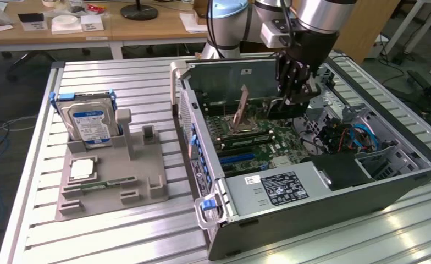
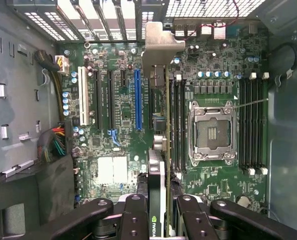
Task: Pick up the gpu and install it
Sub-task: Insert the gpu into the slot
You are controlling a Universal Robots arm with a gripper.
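The gpu shows edge-on in the wrist view, a thin dark card with a pale metal end bracket at its far end. My gripper is shut on it, with black fingers on both faces. The card hangs over the green motherboard, between the long blue slot and the open CPU socket. Whether it touches a slot I cannot tell. In the exterior view my gripper reaches down into the open PC case, with the dark gpu under it.
On the exterior view's left a grey fixture holds a silver hard drive with a blue label, a square chip and a slim green memory stick. Case walls, a power supply and cable bundles surround the motherboard.
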